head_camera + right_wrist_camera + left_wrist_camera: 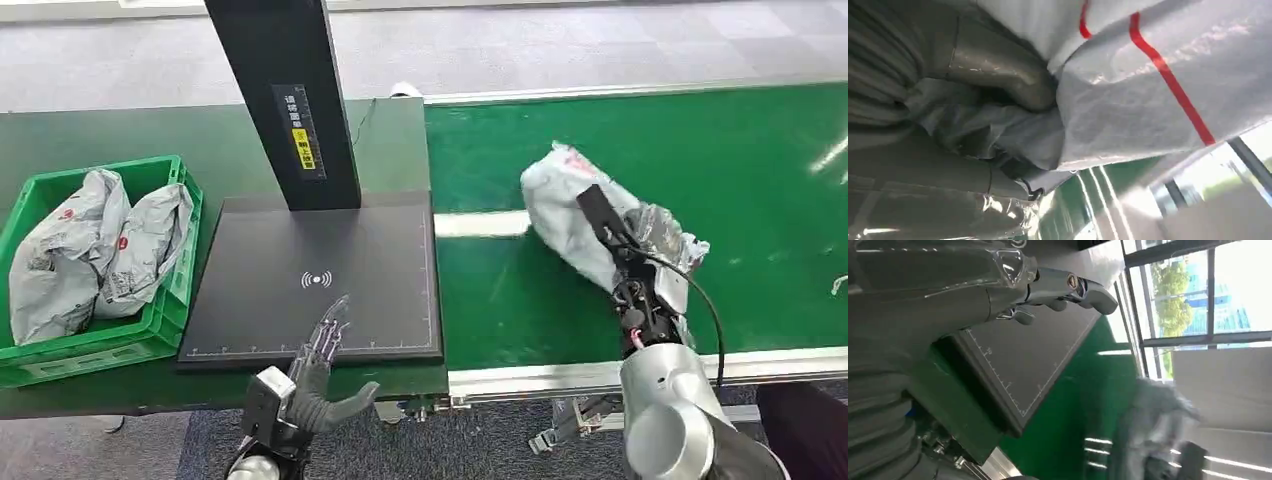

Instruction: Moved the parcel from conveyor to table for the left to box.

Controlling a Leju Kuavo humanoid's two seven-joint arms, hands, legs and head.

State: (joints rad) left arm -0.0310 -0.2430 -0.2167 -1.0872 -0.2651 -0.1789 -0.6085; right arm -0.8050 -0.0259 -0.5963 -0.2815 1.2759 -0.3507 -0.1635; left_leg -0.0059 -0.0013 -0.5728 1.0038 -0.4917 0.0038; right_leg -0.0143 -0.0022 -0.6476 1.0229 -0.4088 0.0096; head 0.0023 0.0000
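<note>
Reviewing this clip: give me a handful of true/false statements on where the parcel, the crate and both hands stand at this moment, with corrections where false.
1. The right hand grips the grey parcel over the green conveyor belt. True.
2. The left hand holds a parcel. False: it holds nothing, its fingers spread at the near edge of the black scanner pad.
3. The green crate holds two grey parcels. True.
4. The parcel in the right hand already lies on the scanner pad. False: it is off to the pad's right, above the belt.
5. The crate stands on the conveyor belt. False: it stands on the dark green table, left of the pad.
</note>
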